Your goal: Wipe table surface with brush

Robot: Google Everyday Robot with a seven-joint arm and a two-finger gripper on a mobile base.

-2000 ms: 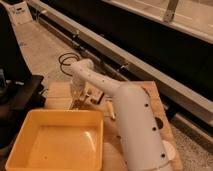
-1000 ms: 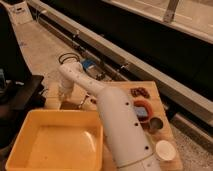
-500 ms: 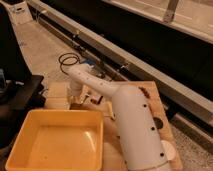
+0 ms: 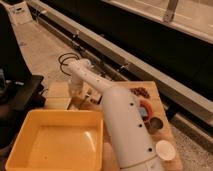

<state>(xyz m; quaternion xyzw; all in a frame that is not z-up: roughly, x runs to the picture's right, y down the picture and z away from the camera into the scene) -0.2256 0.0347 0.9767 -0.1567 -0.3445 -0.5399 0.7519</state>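
The table surface (image 4: pixel 156 92) is a light brown wooden top, mostly covered by my arm and a tray. My white arm (image 4: pixel 125 130) reaches from the bottom of the camera view up to the far left of the table. My gripper (image 4: pixel 76 92) hangs down at the arm's far end, over the table's far left corner just beyond the tray. The brush cannot be made out; whatever is under the gripper is hidden by it.
A big yellow plastic tray (image 4: pixel 30 150) takes up the near left. At the right of the table stand a reddish dish (image 4: pixel 141 92), a dark bowl (image 4: pixel 156 124) and a white cup (image 4: pixel 165 150). A black cable coil (image 4: pixel 67 59) lies on the floor beyond.
The arm swung left a second ago, then right, and has now come partly back left, so the dishes at the right show again. The gripper stays near the far left corner.
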